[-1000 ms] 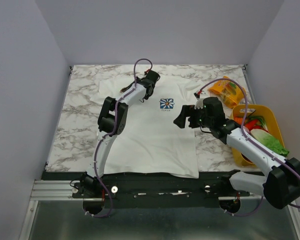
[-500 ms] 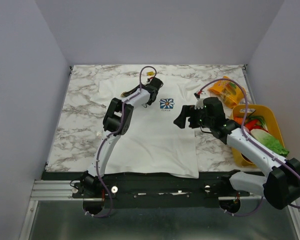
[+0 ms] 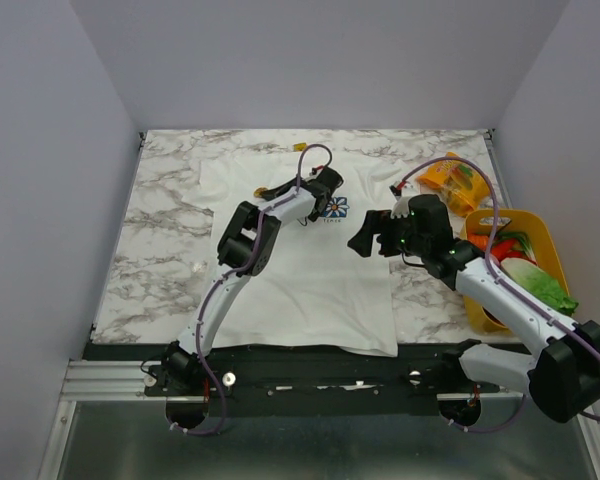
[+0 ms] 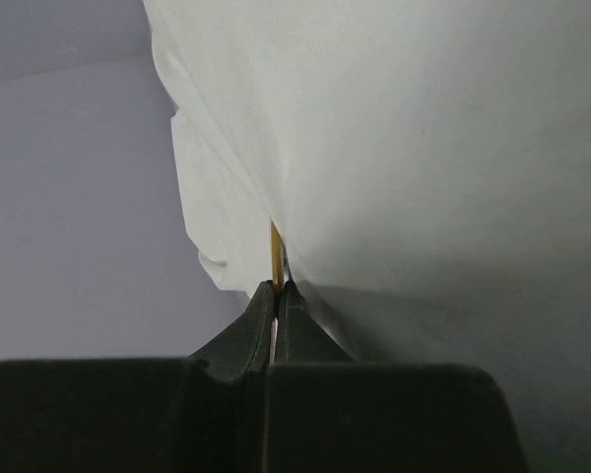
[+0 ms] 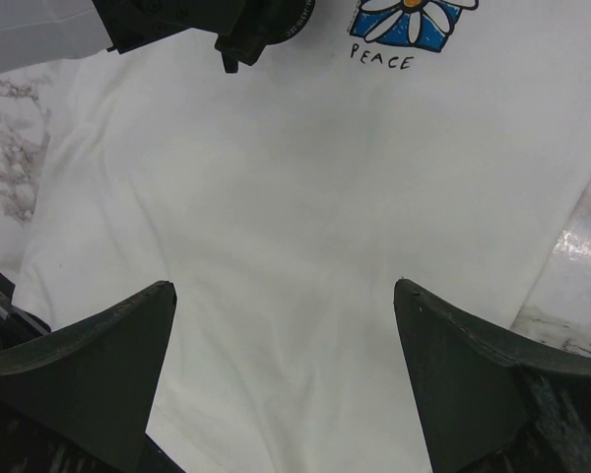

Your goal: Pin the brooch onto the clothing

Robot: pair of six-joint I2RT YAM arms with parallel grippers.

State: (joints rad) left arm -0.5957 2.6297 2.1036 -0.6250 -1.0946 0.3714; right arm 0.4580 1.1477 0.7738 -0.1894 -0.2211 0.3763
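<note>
The clothing, a white T-shirt [image 3: 300, 265], lies flat on the marble table, with its flower emblem [image 3: 335, 210] on the chest. My left gripper [image 3: 330, 188] rests on the shirt, left of the emblem. In the left wrist view the left gripper [image 4: 278, 286] is shut on the brooch [image 4: 275, 254], a thin gold sliver that stands out of the tips against the white cloth [image 4: 424, 148]. My right gripper [image 3: 362, 240] is open over the shirt's right side. Only cloth [image 5: 286, 246] shows between the tips of the right gripper [image 5: 284, 286], and the emblem [image 5: 414, 18] lies ahead.
An orange snack packet [image 3: 450, 182] lies on the marble at the right, beyond the shirt. A yellow basket [image 3: 545, 232] with vegetables stands at the right edge. The left arm's wrist [image 5: 227, 22] crosses the top of the right wrist view.
My left gripper has moved right and nearer, over the shirt left of the emblem, still shut on the brooch. The right arm has stayed put.
</note>
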